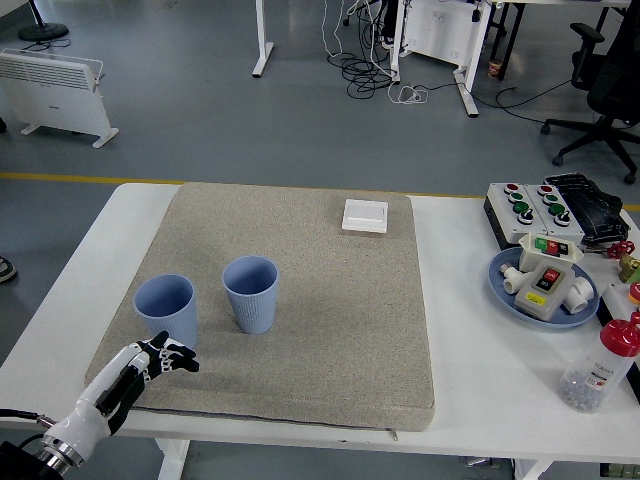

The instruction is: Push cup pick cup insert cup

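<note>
Two light blue ribbed cups stand upright on the beige mat (330,330). The left cup (167,310) is near the mat's left edge, and the right cup (251,293) stands a short gap to its right. My left hand (160,360) comes in from the lower left corner, just below the left cup. Its black fingers (180,362) are spread and hold nothing. They end just short of the cup's base. My right hand is out of view.
A white switch plate (364,215) lies at the mat's far edge. At the right stand button boxes (545,210), a blue plate (500,285) with parts, and a red-capped bottle (600,368).
</note>
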